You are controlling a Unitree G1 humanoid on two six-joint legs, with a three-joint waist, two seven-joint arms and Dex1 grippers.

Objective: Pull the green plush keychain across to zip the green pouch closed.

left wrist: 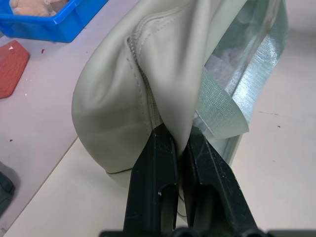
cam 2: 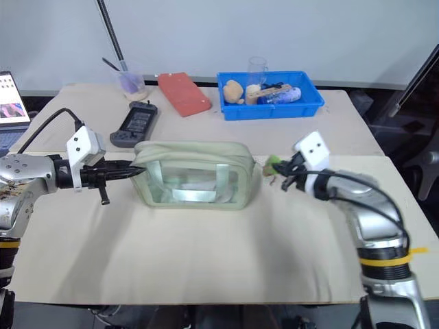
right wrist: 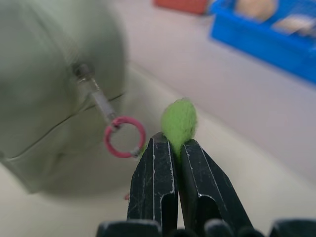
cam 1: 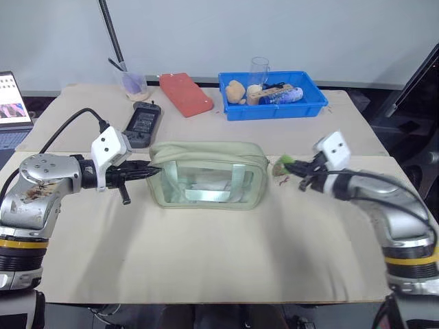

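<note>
Fingertips first: the right gripper (right wrist: 174, 148) is pinched tight on the green plush keychain (right wrist: 178, 121), whose fuzzy tip pokes out above the black fingers, and a small red ring (right wrist: 124, 137) links it to the metal zipper pull (right wrist: 94, 94) at the end of the green pouch (cam 1: 208, 175). The keychain sits just off the pouch's right end, so the zipper looks drawn fully across and the closing stroke appears essentially complete; holding the soft plush rather than the tiny metal pull gives the fingers something bulky enough to grip and keeps them clear of the zipper track. At the opposite end, the left gripper (left wrist: 177, 148) is clamped on a fold of the pouch's pale fabric beside the seam, with the clear front window (left wrist: 232, 74) to one side. That grip most likely serves as an anchor, so the soft bag stays put and stretched while the other arm pulls away from it. The pouch stands upright on the beige table (cam 1: 206, 260), near the front half, well apart from the blue bin (cam 1: 271, 103), the red case (cam 1: 185, 93) and the dark remote (cam 1: 143, 120) further back. Both forearms reach inward from the sides, low over the table and tilted slightly downward, the left gripper pointing toward the right and the right one toward the left, facing each other along the line of the zipper.
</note>
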